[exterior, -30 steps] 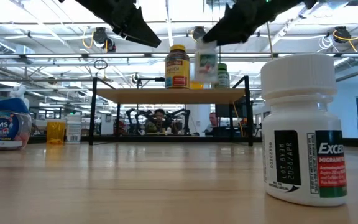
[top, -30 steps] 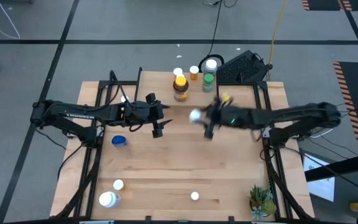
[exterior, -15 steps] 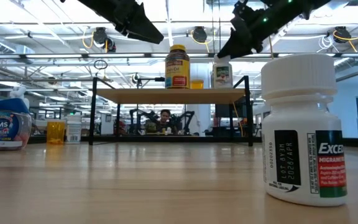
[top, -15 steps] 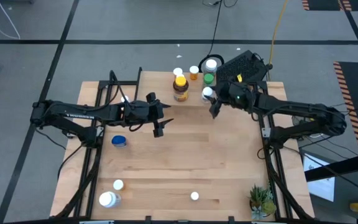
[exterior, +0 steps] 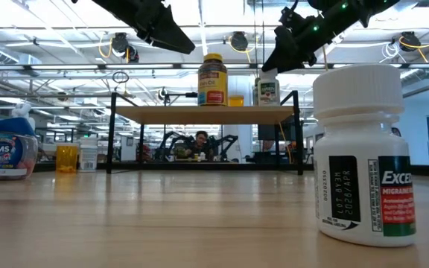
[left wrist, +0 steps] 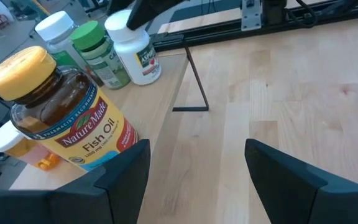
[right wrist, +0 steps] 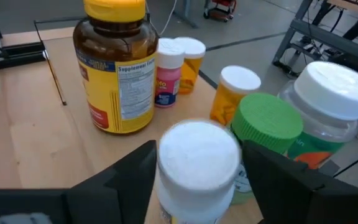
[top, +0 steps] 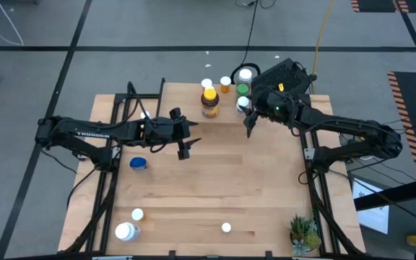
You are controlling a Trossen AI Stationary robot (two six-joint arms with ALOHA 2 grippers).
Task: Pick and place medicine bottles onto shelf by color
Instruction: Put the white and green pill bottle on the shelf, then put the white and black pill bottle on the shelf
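One white bottle [right wrist: 197,163] sits between the right hand's [right wrist: 194,177] fingers.

The setting is a robotics laboratory in a large open industrial hall. Beyond the left tool [exterior: 171,35] and right tool [exterior: 283,52], the low view shows a high ceiling with exposed beams, ducting and rows of strip lights [exterior: 21,30]. Below the tools, past the far edge of the table [exterior: 162,216], a seated person [exterior: 199,144] works at another dark robot-arm station. From above, the table stands on a grey concrete floor [top: 157,29] marked with black tape lines and orange-striped hazard tape [top: 404,90].
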